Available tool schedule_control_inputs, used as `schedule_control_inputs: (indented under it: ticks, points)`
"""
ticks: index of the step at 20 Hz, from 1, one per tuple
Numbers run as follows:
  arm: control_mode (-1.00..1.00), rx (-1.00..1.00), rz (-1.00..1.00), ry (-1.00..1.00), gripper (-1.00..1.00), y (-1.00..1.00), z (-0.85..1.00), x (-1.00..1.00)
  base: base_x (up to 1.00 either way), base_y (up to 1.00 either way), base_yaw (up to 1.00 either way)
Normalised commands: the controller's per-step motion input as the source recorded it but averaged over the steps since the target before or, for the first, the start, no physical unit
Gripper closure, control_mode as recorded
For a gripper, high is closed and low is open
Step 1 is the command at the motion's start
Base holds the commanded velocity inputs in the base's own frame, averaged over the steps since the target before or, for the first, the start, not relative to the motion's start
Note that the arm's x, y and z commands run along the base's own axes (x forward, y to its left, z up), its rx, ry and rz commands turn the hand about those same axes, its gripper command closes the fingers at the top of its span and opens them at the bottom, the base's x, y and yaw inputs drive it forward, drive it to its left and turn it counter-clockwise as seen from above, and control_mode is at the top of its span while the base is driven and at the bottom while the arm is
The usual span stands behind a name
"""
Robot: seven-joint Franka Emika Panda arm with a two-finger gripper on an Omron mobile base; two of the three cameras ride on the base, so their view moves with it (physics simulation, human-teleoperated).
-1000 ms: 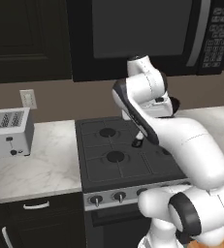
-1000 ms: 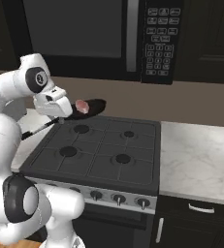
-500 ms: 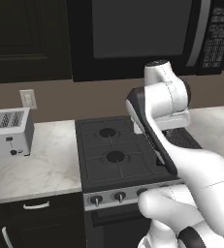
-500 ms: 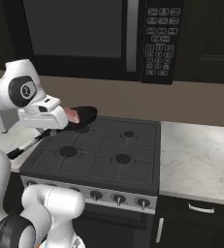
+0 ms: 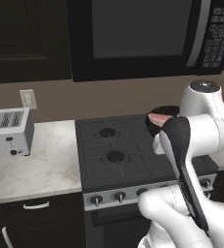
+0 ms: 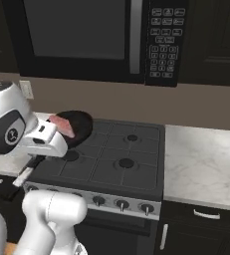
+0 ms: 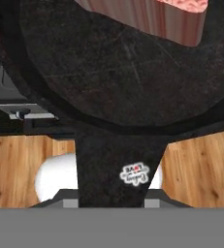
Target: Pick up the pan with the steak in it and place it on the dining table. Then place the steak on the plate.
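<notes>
Gripper clamped on the handle (image 7: 114, 164) of the pan (image 7: 118, 82); fingertips visible on either side of it in the hand view. Pan (image 6: 76, 127) held in the air above the stove (image 6: 111, 159), over its left rear corner as the right base view shows it. Steak (image 6: 61, 125) lies in the pan, away from the handle. Toaster (image 5: 8, 131) on the counter (image 5: 36, 169) left of the stove, microwave (image 6: 86, 37) overhead.

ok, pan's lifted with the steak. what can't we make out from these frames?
- Steak: hand view, cut off by the top edge; left base view, only a pink sliver past the arm.
- Pan: left base view, mostly behind the arm; right base view, near side behind the hand.
- Stove knob markings: too small.
</notes>
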Motion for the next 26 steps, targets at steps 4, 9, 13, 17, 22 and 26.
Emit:
schedule_control_inputs:
  ticks: [4, 9, 13, 17, 22, 26]
  points:
    - [-1.00, 0.17, 0.11, -0.22, 1.00, -0.20, 0.09, -0.62, 0.00, 0.00, 0.00]
    - [-1.00, 0.00, 0.00, -0.02, 1.00, 0.00, 0.00, -0.01, 0.00, 0.00, 0.00]
    - [-1.00, 0.01, 0.03, 0.00, 1.00, 0.00, 0.27, -0.16, 0.00, 0.00, 0.00]
    - [-1.00, 0.00, 0.00, 0.00, 1.00, 0.02, 0.16, -0.22, 0.00, 0.00, 0.00]
    - [-1.00, 0.00, 0.00, 0.00, 1.00, 0.00, 0.00, 0.00, 0.00, 0.00, 0.00]
    - [-1.00, 0.00, 0.10, -0.01, 1.00, 0.03, -0.01, -0.17, 0.00, 0.00, 0.00]
